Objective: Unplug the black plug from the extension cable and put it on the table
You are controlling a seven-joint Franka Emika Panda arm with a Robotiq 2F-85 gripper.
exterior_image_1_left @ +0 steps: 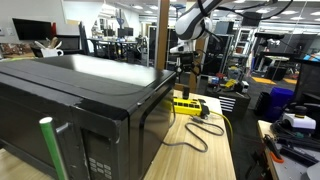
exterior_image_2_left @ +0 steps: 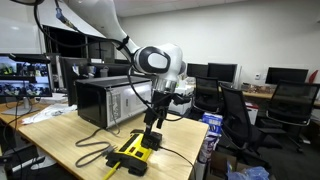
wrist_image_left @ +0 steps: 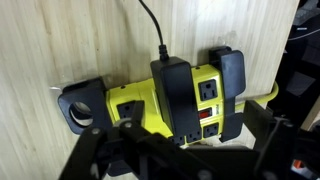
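The yellow extension cable (wrist_image_left: 215, 85) lies on the light wood table (wrist_image_left: 60, 40). The black plug (wrist_image_left: 172, 95) sits in one of its sockets, and its thin black cord (wrist_image_left: 150, 20) runs away across the wood. My gripper (wrist_image_left: 180, 145) hovers just above the strip, open, with a dark finger on either side of the plug and not touching it. In both exterior views the gripper (exterior_image_1_left: 184, 70) (exterior_image_2_left: 152, 128) hangs over the strip (exterior_image_1_left: 189, 103) (exterior_image_2_left: 133, 152). The cord loops on the table (exterior_image_1_left: 192, 135) (exterior_image_2_left: 90, 152).
A large black microwave-like box (exterior_image_1_left: 80, 100) stands on the table (exterior_image_1_left: 215, 150) next to the strip; it also shows in an exterior view (exterior_image_2_left: 100, 100). Black clamps (wrist_image_left: 80, 105) sit at the strip's ends. Office chairs (exterior_image_2_left: 240, 110) and desks surround the table.
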